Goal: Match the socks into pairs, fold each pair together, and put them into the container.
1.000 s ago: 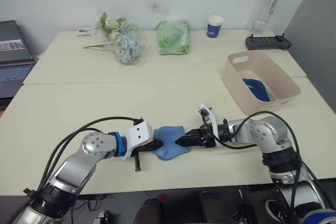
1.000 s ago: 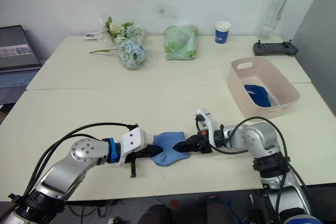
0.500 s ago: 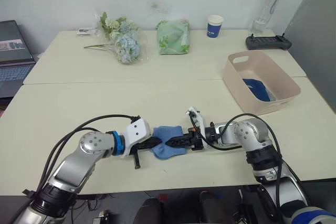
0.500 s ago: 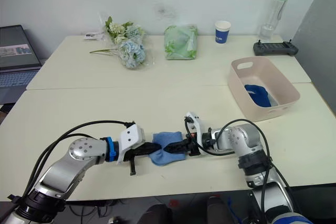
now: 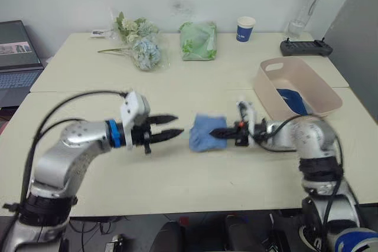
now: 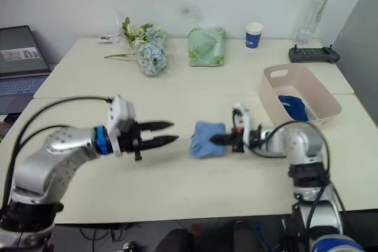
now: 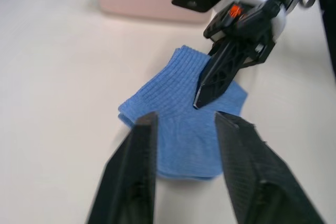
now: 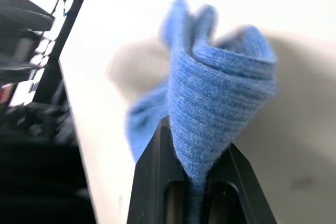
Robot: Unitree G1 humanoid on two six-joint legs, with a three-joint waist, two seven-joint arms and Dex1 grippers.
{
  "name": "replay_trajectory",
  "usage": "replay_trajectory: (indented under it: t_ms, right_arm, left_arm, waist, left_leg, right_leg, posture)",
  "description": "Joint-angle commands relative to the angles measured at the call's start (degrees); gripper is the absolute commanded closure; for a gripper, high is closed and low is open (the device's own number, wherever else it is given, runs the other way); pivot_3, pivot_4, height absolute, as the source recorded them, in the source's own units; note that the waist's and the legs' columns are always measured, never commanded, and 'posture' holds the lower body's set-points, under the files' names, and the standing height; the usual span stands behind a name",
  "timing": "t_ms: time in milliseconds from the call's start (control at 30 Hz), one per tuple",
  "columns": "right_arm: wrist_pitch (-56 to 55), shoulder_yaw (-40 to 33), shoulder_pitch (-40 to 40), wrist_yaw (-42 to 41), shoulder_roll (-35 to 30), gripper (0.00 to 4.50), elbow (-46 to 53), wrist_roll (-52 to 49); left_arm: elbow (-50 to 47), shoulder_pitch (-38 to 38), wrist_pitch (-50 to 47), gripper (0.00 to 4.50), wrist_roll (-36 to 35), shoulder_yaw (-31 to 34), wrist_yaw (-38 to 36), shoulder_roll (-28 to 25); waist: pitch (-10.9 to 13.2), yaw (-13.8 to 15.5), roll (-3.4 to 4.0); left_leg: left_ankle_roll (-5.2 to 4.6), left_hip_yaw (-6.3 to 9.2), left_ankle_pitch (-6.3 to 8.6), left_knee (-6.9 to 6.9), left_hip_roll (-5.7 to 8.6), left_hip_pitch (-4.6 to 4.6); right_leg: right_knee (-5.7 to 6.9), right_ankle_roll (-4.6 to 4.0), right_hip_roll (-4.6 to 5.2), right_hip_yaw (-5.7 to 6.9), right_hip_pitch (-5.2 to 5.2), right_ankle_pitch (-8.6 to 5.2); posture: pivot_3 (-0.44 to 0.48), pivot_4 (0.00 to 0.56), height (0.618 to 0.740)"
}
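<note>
While our right gripper (image 5: pixel 220 135) pinches the folded light blue socks (image 5: pixel 205 133) near the middle of the front table, our left gripper (image 5: pixel 171 127) hangs just beside them, fingers apart and empty. The pink container (image 5: pixel 277 78) sits well apart.

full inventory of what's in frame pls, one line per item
light blue socks: folded bundle, count unclear, near table centre, held by right hand
dark blue sock: count unclear, inside the tub
tub: 1, pale pink, right side of table
green bag: 1, back of table, centre
flowers: 1 bunch, pale blue and white, back left
paper cup: 1, blue, back, right of bag
bottle: 1, clear with green cap, back right
black device: 1, back right, by bottle
laptop: 1, far left
tables: 2, cream, pushed together
left hand: open, left of the socks, apart from them
right hand: shut on the socks
</note>
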State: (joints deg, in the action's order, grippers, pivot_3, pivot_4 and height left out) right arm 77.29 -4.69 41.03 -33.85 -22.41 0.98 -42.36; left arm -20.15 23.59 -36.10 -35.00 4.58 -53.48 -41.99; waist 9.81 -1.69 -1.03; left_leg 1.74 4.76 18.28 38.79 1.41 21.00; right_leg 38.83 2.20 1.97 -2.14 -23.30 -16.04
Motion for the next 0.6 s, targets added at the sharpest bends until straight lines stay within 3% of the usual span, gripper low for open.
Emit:
replay_trajectory:
  t_ms: [33, 167, 333, 600]
  right_arm:
    - [-2.97, -4.84, 6.31, -0.65, -4.28, 4.5, 3.01, -0.87]
    - [-16.21, -1.44, 12.67, -3.46, -14.59, 4.5, -1.21, 9.0]
    - [-43.66, 10.02, 17.19, -9.35, -24.99, 4.5, -12.48, 28.19]
    - [-87.43, 23.86, 22.45, -4.17, -29.01, 4.5, -39.66, 56.17]
  left_arm:
    - [0.95, 7.41, -0.03, 1.38, 0.33, 1.13, 6.25, 3.52]
    - [3.45, 18.02, -1.0, 0.13, 0.5, -0.5, 13.5, 11.13]
    - [8.3, 23.98, 2.92, 0.05, 5.91, -5.45, 16.12, 16.93]
    - [9.3, 24.93, 4.3, 0.05, 7.51, -9.17, 15.05, 22.4]
  waist:
    - [0.0, 0.01, 0.0]
    - [0.02, 0.0, -0.03]
    - [0.06, -0.01, -0.1]
    - [0.17, -0.62, -0.16]
  left_leg:
    - [0.0, 0.0, 0.0, 0.0, 0.0, 0.0]
    - [0.0, -0.06, 0.0, -0.03, -0.02, 0.05]
    - [0.0, -0.27, 0.0, -0.01, 0.04, 0.09]
    - [0.22, -0.44, -0.12, -0.03, -0.04, 0.04]
  right_leg:
    - [-0.01, 0.01, -0.01, 0.0, 0.01, -0.01]
    - [-0.16, 0.01, -0.01, -0.01, 0.0, 0.0]
    - [-0.27, 0.06, 0.03, -0.15, -0.02, 0.01]
    - [-0.11, 0.08, 0.02, -0.31, -0.15, 0.02]
  posture:
    - [0.0, 0.15, 0.74]
    - [0.0, 0.15, 0.74]
    - [0.0, 0.15, 0.74]
    - [0.0, 0.15, 0.74]
